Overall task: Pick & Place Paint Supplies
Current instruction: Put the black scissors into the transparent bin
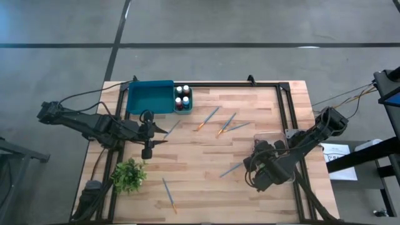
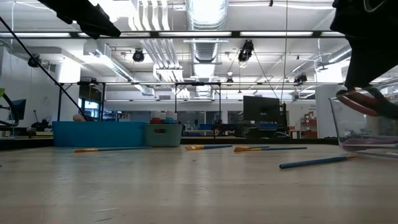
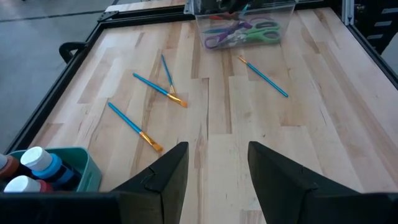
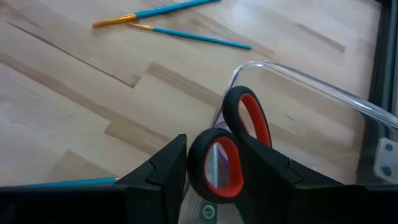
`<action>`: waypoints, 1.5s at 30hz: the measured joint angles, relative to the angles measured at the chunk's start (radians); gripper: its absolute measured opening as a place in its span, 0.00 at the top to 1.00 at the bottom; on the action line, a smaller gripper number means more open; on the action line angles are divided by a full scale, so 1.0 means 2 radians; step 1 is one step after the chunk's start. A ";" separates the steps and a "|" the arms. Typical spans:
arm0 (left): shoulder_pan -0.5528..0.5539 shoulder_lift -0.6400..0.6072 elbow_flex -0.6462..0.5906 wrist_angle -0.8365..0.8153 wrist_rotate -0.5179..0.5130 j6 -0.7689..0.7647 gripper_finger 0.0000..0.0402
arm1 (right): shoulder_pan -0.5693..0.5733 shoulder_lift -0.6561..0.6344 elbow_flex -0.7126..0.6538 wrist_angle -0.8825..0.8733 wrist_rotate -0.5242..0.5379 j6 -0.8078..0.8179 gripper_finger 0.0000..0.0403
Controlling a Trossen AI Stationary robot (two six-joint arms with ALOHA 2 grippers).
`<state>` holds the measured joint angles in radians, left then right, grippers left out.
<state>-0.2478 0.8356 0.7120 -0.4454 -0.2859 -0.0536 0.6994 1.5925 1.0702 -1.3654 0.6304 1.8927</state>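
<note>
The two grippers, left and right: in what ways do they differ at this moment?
The left gripper is open and holds nothing; the right gripper is part open at the red-handled scissors. The left gripper is near the blue tray, over bare wood; the right gripper is at the clear container on the other side of the table. Both have dark fingers, and neither holds a paintbrush.

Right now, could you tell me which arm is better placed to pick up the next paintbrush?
Left. Its left gripper is open and empty, facing the paintbrushes in mid-table, near the blue tray. The right gripper is part open at the red-handled scissors above the clear bin.
</note>
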 joint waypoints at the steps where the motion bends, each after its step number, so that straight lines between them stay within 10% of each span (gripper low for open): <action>1: 0.000 0.000 0.000 0.000 0.000 0.000 0.57 | 0.000 0.000 -0.002 0.000 0.000 0.001 0.65; 21: 0.000 0.000 0.000 0.000 0.000 0.000 0.57 | -0.001 0.000 -0.005 -0.045 -0.015 0.023 0.66; 30: 0.000 0.000 0.000 0.000 0.000 0.000 0.57 | -0.001 0.000 0.007 -0.047 -0.028 0.004 0.94; 45: 0.000 0.000 0.000 0.000 0.000 -0.002 0.57 | 0.004 0.000 0.080 -0.102 -0.049 -0.012 0.95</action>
<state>-0.2481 0.8356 0.7120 -0.4458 -0.2862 -0.0569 0.7073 1.5925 1.2296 -1.5702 0.5327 1.8687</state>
